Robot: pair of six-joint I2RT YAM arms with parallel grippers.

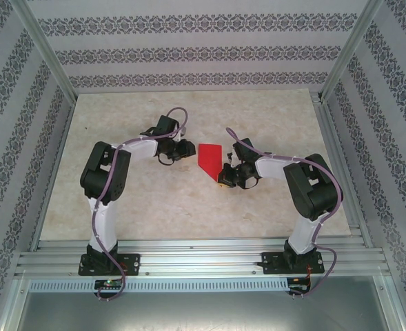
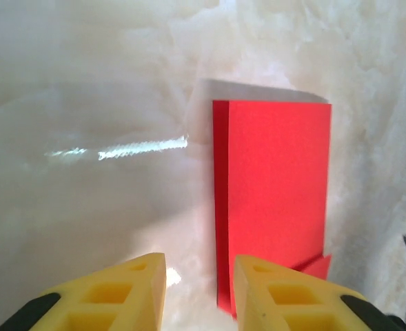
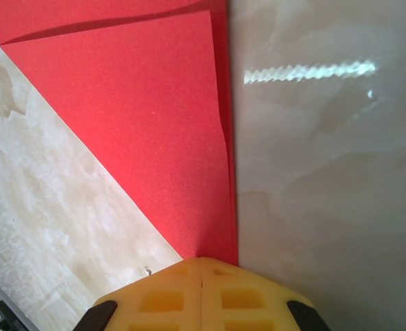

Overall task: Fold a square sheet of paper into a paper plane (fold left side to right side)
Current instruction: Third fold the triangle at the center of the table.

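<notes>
Yellow right gripper (image 3: 201, 262) clenched shut at diagonal-folded tip of red sheet of paper (image 3: 140, 124), left gripper (image 2: 199, 261) released, fingers parted, left wrist view showing squared, layered end.

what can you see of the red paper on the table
The thin bright red sheet of paper lies on the pale table, folded in layers: one end square, a lower layer peeking past one long edge, the other end tapering to a point. That point meets the shut right gripper; pinched or pressed, I cannot tell.
</notes>
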